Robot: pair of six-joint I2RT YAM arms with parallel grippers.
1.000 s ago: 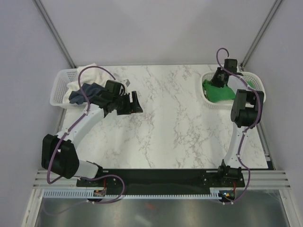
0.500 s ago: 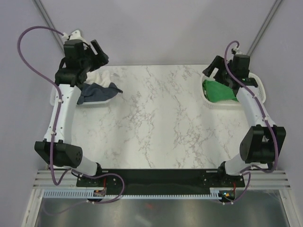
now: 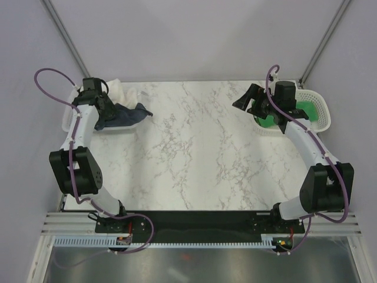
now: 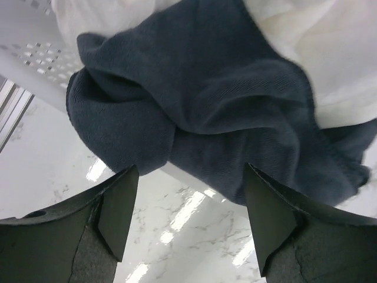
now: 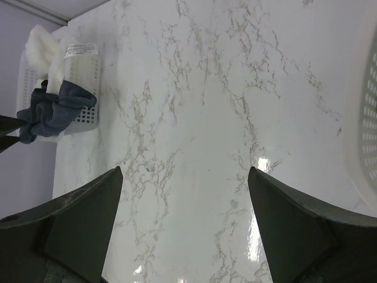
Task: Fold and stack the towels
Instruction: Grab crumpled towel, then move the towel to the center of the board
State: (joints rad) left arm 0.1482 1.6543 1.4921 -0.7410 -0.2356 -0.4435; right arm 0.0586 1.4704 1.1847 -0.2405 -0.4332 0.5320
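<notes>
Draping over basket [image 4: 30,48], navy towel [image 4: 200,112] just beyond wide left fingers [image 4: 115,215]; right fingers [image 5: 76,224] wide, empty.

My top camera hangs above and behind my arm bases and looks down and forward. It is far enough off to take in the whole marble table [image 3: 194,147], the left basket [image 3: 66,122] and the right basket [image 3: 318,112].

My left wrist camera sits very close. It looks past the left gripper [image 4: 188,218] at the navy towel [image 4: 206,106] draped over the left basket's rim, with the cream towel [image 4: 306,53] behind.

My right wrist camera looks through the right gripper [image 5: 185,218] from beside the right basket, across the table toward the far left corner.

All three views share the navy towel, the left basket and the marble top.
</notes>
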